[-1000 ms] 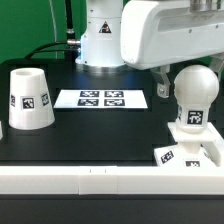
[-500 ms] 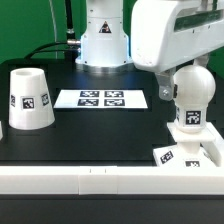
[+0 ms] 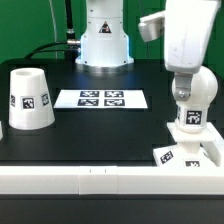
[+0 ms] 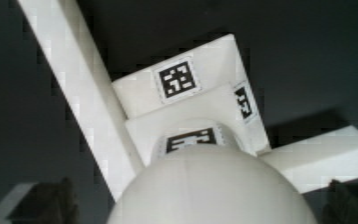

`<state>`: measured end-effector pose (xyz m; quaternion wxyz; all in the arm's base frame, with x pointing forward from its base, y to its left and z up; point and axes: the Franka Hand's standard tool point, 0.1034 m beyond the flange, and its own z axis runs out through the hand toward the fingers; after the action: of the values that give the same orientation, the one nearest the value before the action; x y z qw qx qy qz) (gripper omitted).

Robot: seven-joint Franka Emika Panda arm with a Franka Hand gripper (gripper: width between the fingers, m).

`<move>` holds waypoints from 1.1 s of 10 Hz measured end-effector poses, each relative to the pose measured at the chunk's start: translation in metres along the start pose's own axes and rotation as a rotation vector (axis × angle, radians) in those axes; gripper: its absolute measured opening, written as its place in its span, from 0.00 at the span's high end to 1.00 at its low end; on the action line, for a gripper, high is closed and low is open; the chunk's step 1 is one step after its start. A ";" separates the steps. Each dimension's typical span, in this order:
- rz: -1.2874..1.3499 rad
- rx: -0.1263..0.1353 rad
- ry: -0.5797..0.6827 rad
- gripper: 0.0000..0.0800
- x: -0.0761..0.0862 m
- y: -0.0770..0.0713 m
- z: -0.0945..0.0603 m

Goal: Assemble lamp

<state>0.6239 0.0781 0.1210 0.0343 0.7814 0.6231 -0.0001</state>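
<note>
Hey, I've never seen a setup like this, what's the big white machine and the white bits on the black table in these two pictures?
The big white machine is a robot arm putting a lamp together. One picture comes from a camera off the arm, the other from one on its wrist. On the black table sit a cup-like shade, a flat marker board, and a round bulb standing on a square base. The gripper hangs over the bulb; it is open and not holding it.
</note>
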 end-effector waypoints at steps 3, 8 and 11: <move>-0.160 -0.005 -0.014 0.13 0.007 -0.002 0.000; -0.126 0.009 -0.019 0.13 0.007 -0.006 0.009; -0.117 0.009 -0.019 0.28 0.006 -0.005 0.009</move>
<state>0.6203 0.0846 0.1110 0.0366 0.7436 0.6675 -0.0124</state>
